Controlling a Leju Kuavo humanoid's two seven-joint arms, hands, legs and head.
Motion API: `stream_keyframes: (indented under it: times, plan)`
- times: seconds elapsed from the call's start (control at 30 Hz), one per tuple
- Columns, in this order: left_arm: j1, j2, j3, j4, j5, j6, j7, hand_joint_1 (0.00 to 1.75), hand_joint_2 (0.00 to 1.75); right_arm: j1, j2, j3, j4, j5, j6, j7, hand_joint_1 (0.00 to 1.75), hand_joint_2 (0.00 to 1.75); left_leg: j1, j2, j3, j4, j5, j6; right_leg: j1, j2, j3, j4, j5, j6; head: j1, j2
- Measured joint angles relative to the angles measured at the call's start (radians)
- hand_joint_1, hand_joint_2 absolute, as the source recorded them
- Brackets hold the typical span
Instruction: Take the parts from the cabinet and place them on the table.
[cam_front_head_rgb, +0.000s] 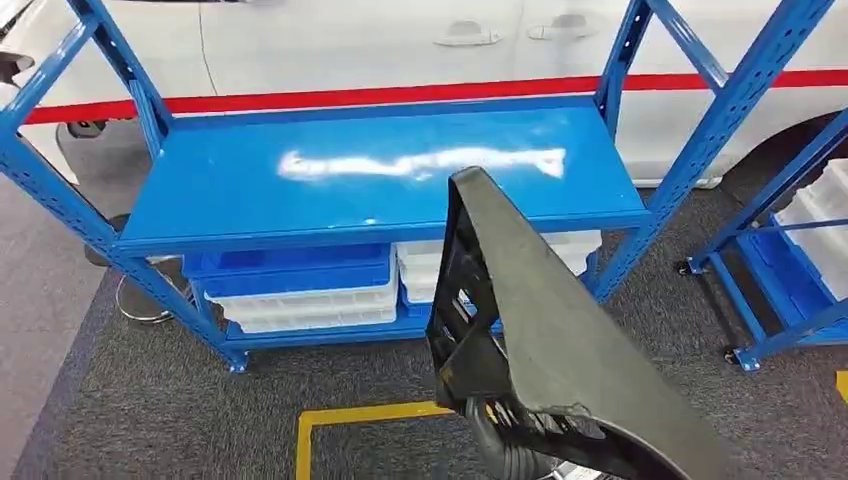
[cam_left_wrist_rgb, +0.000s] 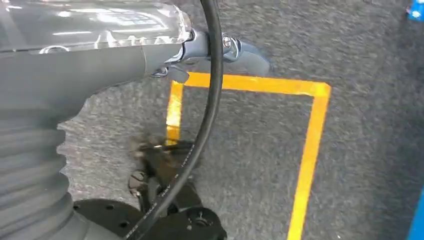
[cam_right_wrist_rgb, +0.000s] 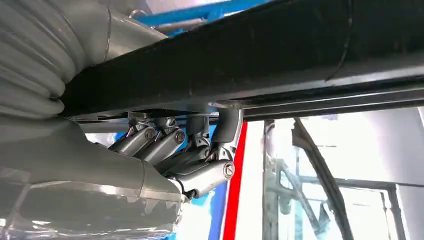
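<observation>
Nearest the head camera, a large black plastic part (cam_front_head_rgb: 560, 350), a long curved panel with a ribbed frame on its underside, rises from the lower right of the view and tilts up toward the blue rack. In the right wrist view the right robot hand (cam_right_wrist_rgb: 185, 155) grips this part (cam_right_wrist_rgb: 280, 55), its metal fingers (cam_right_wrist_rgb: 220, 170) curled up against the dark panel's underside and edge. The part is held in the air, above the carpet and short of the rack's front edge.

The left robot hand (cam_left_wrist_rgb: 210, 55) hangs low over the grey carpet (cam_left_wrist_rgb: 360, 60), near a corner of a yellow tape rectangle (cam_left_wrist_rgb: 310, 150); a black cable (cam_left_wrist_rgb: 210, 100) crosses in front of it. Its fingers look drawn in with nothing between them, though little of them shows.

Beyond the part stands the blue metal rack (cam_front_head_rgb: 380, 180), its top shelf bare and glossy. On its bottom shelf sit stacked blue and white plastic bins (cam_front_head_rgb: 300, 285). A second blue rack (cam_front_head_rgb: 790, 260) with white bins stands at the right. Farthest back is a white car (cam_front_head_rgb: 400, 50) with a red stripe.
</observation>
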Motion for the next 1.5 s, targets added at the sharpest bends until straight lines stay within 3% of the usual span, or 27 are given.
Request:
stream_keyframes:
  times: [0.07, 0.1, 0.13, 0.17, 0.27, 0.3, 0.4, 0.43, 0.47, 0.53, 0.6, 0.67, 0.77, 0.8, 0.83, 0.87, 0.93, 0.97, 1.0, 1.03, 1.1, 1.17, 1.23, 1.3, 1.37, 1.43, 1.5]
  plan:
    - [0.0, 0.0, 0.0, 0.0, 0.0, -0.001, 0.0, 0.0, 1.75, 0.001, 0.0, 0.0, 0.0, 0.002, -0.003, 0.003, 1.75, 1.75, 0.0, 0.0, 0.1, -0.108, 0.074, 0.005, 0.0, 0.0, -0.04, 0.021, 0.015, 0.004, 0.0, 0.0]
    - [-0.001, 0.0, 0.0, 0.0, 0.0, -0.002, 0.0, 0.0, 1.75, 0.001, 0.0, 0.0, -0.001, 0.003, -0.005, 0.004, 1.75, 1.75, 0.0, 0.0, 0.167, -0.195, 0.071, 0.009, 0.0, 0.0, -0.054, 0.031, 0.02, 0.007, 0.0, 0.0]
    - [-0.004, 0.0, 0.0, -0.001, -0.001, -0.005, 0.0, 0.0, 1.75, 0.002, 0.0, 0.0, -0.005, 0.005, -0.006, 0.004, 1.75, 1.75, -0.004, 0.0, 0.226, -0.285, 0.02, 0.014, 0.004, 0.0, -0.064, 0.04, 0.025, 0.013, 0.0, 0.0]
    - [-0.005, 0.0, 0.0, -0.003, -0.001, -0.006, 0.0, 0.0, 1.75, 0.001, 0.0, 0.0, -0.008, 0.006, -0.006, 0.005, 1.75, 1.75, -0.008, -0.003, 0.243, -0.324, 0.01, 0.023, 0.004, -0.001, -0.067, 0.045, 0.031, 0.019, 0.001, 0.0]
    - [-0.003, 0.0, 0.0, -0.003, -0.003, -0.011, 0.001, 0.0, 1.75, 0.003, 0.0, 0.0, -0.012, 0.007, -0.01, 0.005, 1.75, 1.75, -0.009, -0.003, 0.223, -0.326, 0.032, 0.044, 0.003, -0.001, -0.07, 0.038, 0.06, 0.037, 0.0, 0.0]
    - [-0.002, -0.002, 0.0, -0.003, -0.005, -0.011, 0.002, 0.0, 1.75, 0.005, -0.001, -0.001, -0.013, 0.007, -0.013, 0.004, 1.75, 1.75, -0.001, 0.007, 0.216, -0.332, 0.047, 0.051, -0.002, 0.005, -0.075, 0.048, 0.045, 0.042, 0.0, 0.0]
    - [-0.003, -0.002, 0.0, -0.003, -0.008, -0.011, 0.003, 0.0, 1.75, 0.007, -0.002, -0.001, -0.014, 0.007, -0.019, 0.005, 1.75, 1.75, -0.001, 0.01, 0.168, -0.331, 0.085, 0.067, -0.007, 0.01, -0.121, 0.202, -0.138, 0.057, 0.001, 0.0]
    - [-0.003, -0.002, 0.0, -0.003, -0.01, -0.011, 0.003, 0.0, 1.75, 0.007, -0.002, -0.001, -0.014, 0.009, -0.02, 0.005, 1.75, 1.75, -0.001, 0.012, 0.154, -0.33, 0.098, 0.066, -0.01, 0.01, -0.135, 0.269, -0.173, 0.061, 0.0, 0.0]
    - [-0.003, -0.001, 0.001, -0.003, -0.013, -0.011, 0.005, 0.0, 1.75, 0.008, -0.002, -0.002, -0.014, 0.011, -0.02, 0.005, 1.75, 1.75, -0.001, 0.013, 0.135, -0.328, 0.111, 0.064, -0.012, 0.009, -0.137, 0.318, -0.176, 0.065, 0.001, 0.0]
    - [-0.003, 0.0, 0.0, -0.003, -0.033, -0.01, 0.012, 0.0, 1.75, 0.01, -0.003, -0.002, -0.014, 0.017, -0.021, 0.004, 1.75, 1.75, 0.0, 0.013, 0.099, -0.323, 0.135, 0.058, -0.019, 0.009, -0.09, 0.303, -0.102, 0.069, 0.001, 0.0]
    - [-0.004, 0.003, -0.001, -0.003, -0.05, -0.008, 0.022, 0.0, 1.75, 0.009, -0.003, -0.002, -0.017, 0.025, -0.02, 0.002, 1.75, 1.75, 0.0, 0.012, 0.069, -0.314, 0.154, 0.05, -0.021, 0.01, 0.031, 0.152, -0.054, 0.065, 0.001, 0.0]
    - [-0.006, 0.008, -0.004, -0.003, -0.067, -0.005, 0.041, 0.0, 1.75, 0.007, -0.003, -0.002, -0.025, 0.034, -0.016, 0.0, 1.75, 1.75, -0.004, 0.009, 0.056, -0.303, 0.167, 0.038, -0.015, 0.013, 0.135, -0.01, -0.113, 0.052, 0.0, 0.0]
    - [-0.006, 0.016, -0.01, -0.003, -0.093, 0.011, 0.077, 0.0, 1.75, 0.008, -0.005, -0.003, -0.029, 0.053, -0.016, -0.004, 1.75, 1.75, -0.001, 0.01, 0.056, -0.314, 0.196, 0.017, -0.006, 0.012, 0.113, 0.002, -0.094, 0.031, 0.0, 0.0]
    - [-0.004, 0.019, -0.014, -0.003, -0.105, 0.016, 0.089, 0.0, 1.75, 0.009, -0.006, -0.003, -0.029, 0.064, -0.016, -0.005, 1.75, 1.75, 0.003, 0.009, 0.048, -0.309, 0.192, 0.011, -0.016, 0.007, 0.101, -0.005, -0.076, 0.017, 0.0, 0.0]
    - [-0.003, 0.021, -0.019, -0.003, -0.114, 0.019, 0.1, 0.0, 1.75, 0.008, -0.006, -0.004, -0.029, 0.074, -0.016, -0.006, 1.75, 1.75, 0.004, 0.009, 0.034, -0.289, 0.152, 0.008, -0.014, 0.004, 0.087, -0.003, -0.065, 0.008, 0.0, 0.0]
    - [-0.001, 0.021, -0.026, -0.003, -0.121, 0.022, 0.11, 0.0, 1.75, 0.009, -0.006, -0.004, -0.029, 0.085, -0.019, -0.008, 1.75, 1.75, 0.005, 0.008, 0.019, -0.237, 0.077, 0.006, -0.013, 0.004, 0.071, -0.003, -0.052, -0.001, 0.0, 0.0]
    - [-0.003, 0.024, -0.029, -0.003, -0.128, 0.025, 0.12, 0.0, 1.75, 0.013, -0.007, -0.004, -0.029, 0.099, -0.021, -0.01, 1.75, 1.75, 0.006, 0.008, -0.012, -0.087, -0.032, -0.001, -0.008, 0.002, 0.039, 0.0, -0.026, -0.003, 0.0, 0.0]
    - [-0.004, 0.025, -0.031, -0.003, -0.134, 0.026, 0.126, 0.0, 1.75, 0.015, -0.008, -0.005, -0.029, 0.105, -0.025, -0.013, 1.75, 1.75, 0.006, 0.008, -0.017, -0.026, -0.044, -0.003, -0.005, 0.001, 0.019, 0.005, -0.014, -0.004, 0.0, 0.0]
    - [-0.004, 0.026, -0.035, -0.003, -0.137, 0.026, 0.131, 0.0, 1.75, 0.018, -0.009, -0.007, -0.029, 0.112, -0.028, -0.015, 1.75, 1.75, 0.006, 0.008, -0.007, 0.0, -0.023, -0.002, -0.003, 0.001, 0.0, 0.011, -0.005, -0.003, -0.001, 0.0]
    - [-0.004, 0.027, -0.039, -0.003, -0.141, 0.026, 0.134, 0.0, 1.75, 0.021, -0.01, -0.009, -0.03, 0.119, -0.034, -0.017, 1.75, 1.75, 0.006, 0.008, 0.022, -0.015, 0.017, 0.0, -0.002, 0.0, -0.02, 0.019, 0.004, -0.002, 0.0, 0.0]
    - [-0.006, 0.029, -0.048, -0.003, -0.153, 0.025, 0.136, 0.0, 1.75, 0.029, -0.009, -0.015, -0.04, 0.131, -0.043, -0.019, 1.75, 1.75, 0.005, 0.008, 0.133, -0.146, 0.073, 0.01, 0.001, 0.0, -0.056, 0.035, 0.019, 0.002, 0.0, 0.0]
    - [-0.013, 0.035, -0.054, -0.003, -0.159, 0.024, 0.124, 0.0, 1.75, 0.038, -0.006, -0.021, -0.055, 0.15, -0.06, -0.023, 1.75, 1.75, -0.003, 0.007, 0.253, -0.324, 0.006, 0.024, 0.006, 0.0, -0.073, 0.049, 0.031, 0.011, 0.0, 0.0]
    - [-0.018, 0.035, -0.054, -0.003, -0.163, 0.021, 0.114, 0.0, 1.75, 0.045, -0.005, -0.027, -0.061, 0.164, -0.068, -0.03, 1.75, 1.75, -0.009, 0.008, 0.241, -0.329, 0.006, 0.028, 0.0, -0.004, -0.071, 0.045, 0.043, 0.026, 0.0, 0.0]
    - [-0.018, 0.038, -0.056, -0.003, -0.165, 0.014, 0.104, 0.0, 1.75, 0.056, -0.004, -0.038, -0.068, 0.172, -0.073, -0.04, 1.75, 1.75, -0.002, 0.009, 0.235, -0.343, 0.032, 0.045, 0.0, -0.004, -0.073, 0.041, 0.058, 0.041, 0.0, 0.0]
    - [-0.022, 0.038, -0.059, -0.003, -0.165, 0.007, 0.096, 0.0, 1.75, 0.069, -0.004, -0.053, -0.071, 0.15, -0.051, -0.053, 1.75, 1.75, 0.0, 0.014, 0.215, -0.345, 0.053, 0.059, -0.006, 0.008, -0.102, 0.104, -0.015, 0.047, 0.0, 0.0]
    - [-0.023, 0.039, -0.06, -0.003, -0.166, 0.006, 0.088, 0.0, 1.75, 0.083, -0.003, -0.074, -0.071, 0.12, -0.021, -0.066, 1.75, 1.75, -0.001, 0.021, 0.191, -0.344, 0.071, 0.06, -0.012, 0.009, -0.155, 0.253, -0.111, 0.058, 0.0, 0.0]
    - [-0.021, 0.039, -0.061, -0.003, -0.166, 0.024, 0.078, 0.0, 1.75, 0.102, -0.002, -0.096, -0.072, 0.089, 0.0, -0.082, 1.75, 1.75, -0.001, 0.031, 0.17, -0.339, 0.083, 0.058, -0.015, 0.009, -0.169, 0.335, -0.145, 0.065, 0.0, 0.0]
